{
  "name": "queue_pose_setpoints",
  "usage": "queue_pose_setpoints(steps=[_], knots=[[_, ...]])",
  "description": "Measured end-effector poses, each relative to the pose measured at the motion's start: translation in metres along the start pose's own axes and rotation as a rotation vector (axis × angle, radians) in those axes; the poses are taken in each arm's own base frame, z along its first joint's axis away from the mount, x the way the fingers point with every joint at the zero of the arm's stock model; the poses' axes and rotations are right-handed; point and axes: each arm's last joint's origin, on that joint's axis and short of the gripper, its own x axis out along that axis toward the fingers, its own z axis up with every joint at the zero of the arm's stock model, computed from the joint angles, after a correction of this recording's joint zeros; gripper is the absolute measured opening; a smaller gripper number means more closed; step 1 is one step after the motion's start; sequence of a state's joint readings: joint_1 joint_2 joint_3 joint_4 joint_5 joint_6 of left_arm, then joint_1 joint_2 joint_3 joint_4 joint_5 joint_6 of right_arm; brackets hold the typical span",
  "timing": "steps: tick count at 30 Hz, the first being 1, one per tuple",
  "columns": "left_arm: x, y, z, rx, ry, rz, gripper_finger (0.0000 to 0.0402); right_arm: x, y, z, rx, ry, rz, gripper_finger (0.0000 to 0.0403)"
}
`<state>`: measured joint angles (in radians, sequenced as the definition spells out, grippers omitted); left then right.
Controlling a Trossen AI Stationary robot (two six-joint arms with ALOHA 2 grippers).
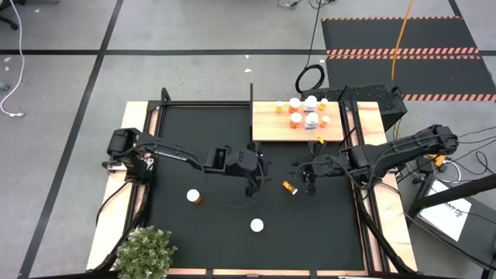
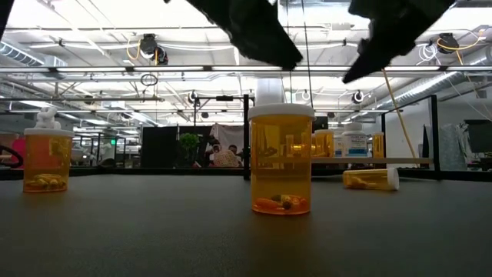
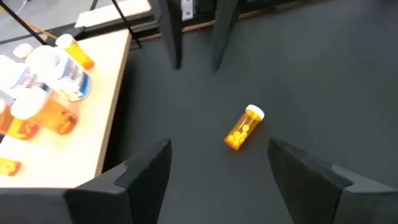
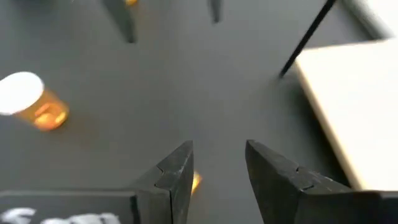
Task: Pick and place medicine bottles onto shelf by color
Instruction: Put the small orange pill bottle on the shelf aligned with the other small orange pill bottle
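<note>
Orange bottle point(image 3: 244, 127) lies toppled (mat point(image 3: 323, 68)).

One shelf point(image 1: 267, 128) sits at the mat's point(image 1: 201, 232) far right corner, carrying a cluster of about seven bottles point(image 1: 304, 112), mostly orange with a white one or two among them. Three more orange bottles are on the mat: two upright point(image 1: 194, 197) point(image 1: 256, 225), one lying down point(image 1: 289, 187). Two arms, one potted plant point(image 1: 146, 252).
</note>
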<state>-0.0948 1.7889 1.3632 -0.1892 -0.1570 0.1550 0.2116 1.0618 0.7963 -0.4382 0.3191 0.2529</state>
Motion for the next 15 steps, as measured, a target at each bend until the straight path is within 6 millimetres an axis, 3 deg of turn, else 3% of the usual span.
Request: queue_pose_setpoints(steps=[7, 11, 15], knots=[[0.037, -0.003, -0.016, 0.014, 0.000, -0.045, 0.0266, -0.007, 0.010, -0.022, 0.083, 0.197, 0.040, 0.0139], [0.068, -0.012, -0.030, 0.073, 0.026, -0.062, 0.0267, -0.013, 0.022, -0.028, 0.068, 0.199, 0.041, 0.0139], [0.093, -0.015, -0.029, 0.176, 0.130, -0.080, 0.0267, -0.018, 0.031, -0.031, 0.020, 0.168, 0.024, 0.0139]])
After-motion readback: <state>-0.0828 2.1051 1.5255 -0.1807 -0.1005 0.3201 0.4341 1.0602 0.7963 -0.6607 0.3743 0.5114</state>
